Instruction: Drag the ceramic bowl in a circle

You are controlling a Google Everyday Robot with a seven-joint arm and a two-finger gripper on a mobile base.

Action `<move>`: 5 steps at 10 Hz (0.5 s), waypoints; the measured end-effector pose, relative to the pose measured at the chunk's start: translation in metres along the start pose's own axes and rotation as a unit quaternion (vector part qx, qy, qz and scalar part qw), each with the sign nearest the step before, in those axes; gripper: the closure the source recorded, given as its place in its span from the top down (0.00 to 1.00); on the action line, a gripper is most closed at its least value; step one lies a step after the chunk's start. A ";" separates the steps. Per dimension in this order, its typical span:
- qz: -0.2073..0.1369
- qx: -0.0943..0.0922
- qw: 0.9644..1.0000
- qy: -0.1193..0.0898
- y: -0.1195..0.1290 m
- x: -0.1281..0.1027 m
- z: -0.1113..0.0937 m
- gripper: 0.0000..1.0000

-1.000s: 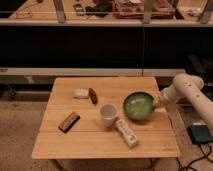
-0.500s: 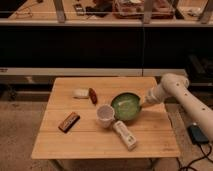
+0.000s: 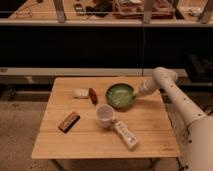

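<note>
The green ceramic bowl (image 3: 120,95) sits upright on the wooden table (image 3: 80,135), at the back and right of the middle. My gripper (image 3: 136,93) is at the bowl's right rim, at the end of the white arm that reaches in from the right. The gripper touches or nearly touches the rim. A small white cup (image 3: 105,115) stands just in front of the bowl, to its left, close to it.
A white packet (image 3: 126,135) lies in front of the cup. A brown bar (image 3: 69,121) lies at the front left. A white item (image 3: 80,93) and a dark red item (image 3: 93,95) lie left of the bowl. A dark shelf unit stands behind the table.
The bowl and my gripper have moved left and toward the table's back. The bowl has gone from right of the cup to behind it.
</note>
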 end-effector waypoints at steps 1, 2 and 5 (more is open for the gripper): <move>0.010 -0.008 1.000 0.011 0.012 0.015 0.000 0.00; 0.017 -0.016 1.000 0.021 0.023 0.027 -0.004 0.00; 0.043 -0.050 0.997 0.046 0.072 0.046 -0.030 0.00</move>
